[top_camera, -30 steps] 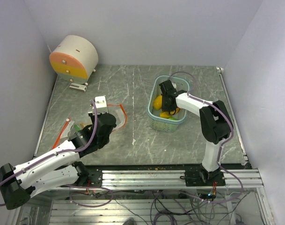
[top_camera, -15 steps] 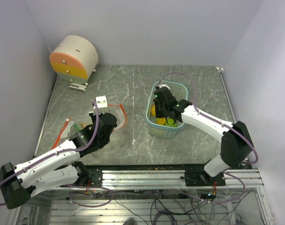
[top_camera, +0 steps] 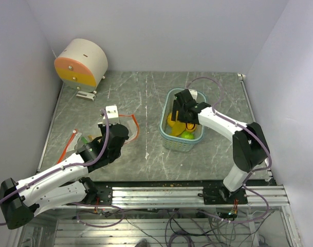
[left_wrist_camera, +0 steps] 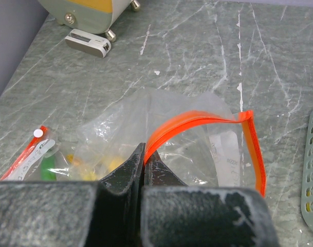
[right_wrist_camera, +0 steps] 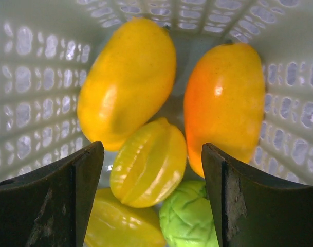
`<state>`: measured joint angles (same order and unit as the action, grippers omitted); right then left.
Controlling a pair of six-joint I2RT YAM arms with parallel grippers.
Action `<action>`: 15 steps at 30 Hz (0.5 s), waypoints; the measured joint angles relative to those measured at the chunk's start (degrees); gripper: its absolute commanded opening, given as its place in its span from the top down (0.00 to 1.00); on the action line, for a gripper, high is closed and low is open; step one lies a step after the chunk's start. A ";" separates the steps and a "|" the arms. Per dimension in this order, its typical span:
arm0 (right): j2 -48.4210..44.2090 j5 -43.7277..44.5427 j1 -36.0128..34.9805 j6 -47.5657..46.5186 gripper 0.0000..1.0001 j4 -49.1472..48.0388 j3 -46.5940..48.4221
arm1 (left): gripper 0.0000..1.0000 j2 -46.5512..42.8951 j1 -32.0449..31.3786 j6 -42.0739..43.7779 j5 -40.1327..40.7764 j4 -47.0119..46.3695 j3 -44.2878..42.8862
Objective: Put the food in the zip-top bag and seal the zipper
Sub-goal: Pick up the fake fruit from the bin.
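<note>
The clear zip-top bag [left_wrist_camera: 187, 134] lies on the table at the left, its mouth propped open. My left gripper [left_wrist_camera: 144, 154] is shut on the red-orange zipper [left_wrist_camera: 197, 122] strip. Green [left_wrist_camera: 47, 167] and yellow [left_wrist_camera: 112, 164] pieces show through the bag's plastic. My right gripper [right_wrist_camera: 152, 149] hangs open inside the pale teal basket [top_camera: 169, 139], nothing between its fingers. Below it lies the food: a yellow fruit [right_wrist_camera: 128, 77], an orange mango [right_wrist_camera: 225, 103], a ridged yellow fruit [right_wrist_camera: 148, 164] and a round green fruit [right_wrist_camera: 187, 216]. In the top view the right gripper [top_camera: 184, 112] is over the basket.
A cream drum with an orange and yellow face [top_camera: 81, 63] stands at the back left, a small white block [left_wrist_camera: 87, 42] at its foot. Walls close in the table on three sides. The basket's edge [left_wrist_camera: 311, 175] shows right of the bag.
The right gripper's jaws have gone from shut to open, and its arm has shifted about over the basket. The left arm and the bag have not moved.
</note>
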<state>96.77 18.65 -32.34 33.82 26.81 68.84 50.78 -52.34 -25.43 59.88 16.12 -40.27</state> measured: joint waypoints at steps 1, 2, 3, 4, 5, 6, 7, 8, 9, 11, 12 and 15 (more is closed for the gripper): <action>0.72 -0.11 0.50 0.79 0.23 0.04 0.24 | 0.93 0.00 0.00 0.04 0.00 -0.02 0.00; 1.66 -0.26 0.79 1.62 0.23 0.09 0.96 | 0.93 0.00 0.00 0.13 0.00 -0.02 0.00; 2.64 -0.44 0.81 2.32 0.23 0.09 1.97 | 0.93 0.00 0.00 0.22 0.00 -0.04 0.00; 3.78 -0.72 0.79 2.86 0.23 0.00 3.26 | 0.93 0.00 0.00 0.37 0.00 -0.04 0.00; 4.98 -1.14 0.79 3.30 0.23 -0.31 4.50 | 0.93 0.00 0.00 0.44 0.00 -0.07 0.00; 6.23 -1.70 0.76 3.69 0.23 -0.92 5.64 | 0.93 0.00 0.00 0.55 0.00 -0.07 -0.02; 7.04 -2.25 0.72 3.87 0.23 -1.55 6.14 | 0.93 0.00 0.00 0.59 -0.04 -0.07 -0.02; 7.78 -3.06 0.72 4.13 0.23 -2.40 6.29 | 0.93 0.00 0.00 0.59 -0.09 -0.09 0.00; 8.35 -3.78 0.74 4.28 0.23 -2.93 6.21 | 0.93 0.00 0.00 0.63 -0.13 -0.09 0.00; 9.18 -4.66 0.74 4.57 0.23 -3.63 5.66 | 0.93 0.00 0.00 0.72 -0.15 -0.09 0.00; 9.73 -4.96 0.79 4.74 0.23 -3.67 5.53 | 0.93 0.00 0.00 0.79 -0.15 -0.09 0.00; 11.58 -4.98 0.79 4.83 0.24 -3.82 5.53 | 0.93 0.00 0.00 0.83 -0.17 -0.11 0.00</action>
<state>108.36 13.67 -31.55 38.65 22.98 74.37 50.78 -52.34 -24.60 59.70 16.01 -40.27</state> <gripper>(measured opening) 0.770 0.075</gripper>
